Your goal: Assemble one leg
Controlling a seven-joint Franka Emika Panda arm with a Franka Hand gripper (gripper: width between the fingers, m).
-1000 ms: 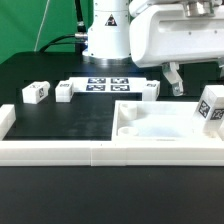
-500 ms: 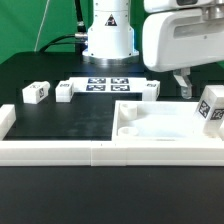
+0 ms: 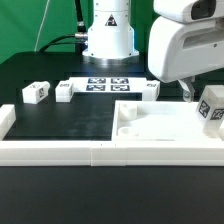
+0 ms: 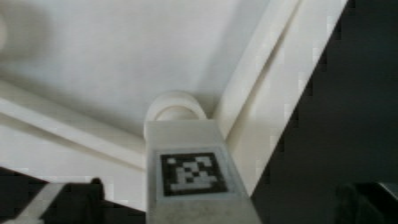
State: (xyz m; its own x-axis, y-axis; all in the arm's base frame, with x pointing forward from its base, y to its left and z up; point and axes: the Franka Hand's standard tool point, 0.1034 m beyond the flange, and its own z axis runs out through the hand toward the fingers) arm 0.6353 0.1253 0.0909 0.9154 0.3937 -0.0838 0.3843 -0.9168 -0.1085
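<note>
A white leg (image 3: pixel 211 108) with a black-and-white tag leans on the right end of the large white panel (image 3: pixel 150 128). My gripper (image 3: pixel 197 91) is open and hangs just above and beside it; one pale finger (image 3: pixel 188 92) shows. In the wrist view the same leg (image 4: pixel 185 165) lies between my gripper's (image 4: pixel 221 200) two spread fingertips (image 4: pixel 64 196), tag up, not touched. Its far end sits at a round socket (image 4: pixel 176 102) of the panel (image 4: pixel 125 55). Three more legs (image 3: pixel 35 92) (image 3: pixel 64 91) (image 3: pixel 149 90) lie on the black table.
The marker board (image 3: pixel 105 84) lies between the loose legs, in front of the arm's base (image 3: pixel 108 40). Long white border rails (image 3: pixel 60 151) run along the front and up the exterior view's left.
My arm has moved a little to the exterior view's right, turning as it went, above the leg on the panel's right end. The parts have not moved.
</note>
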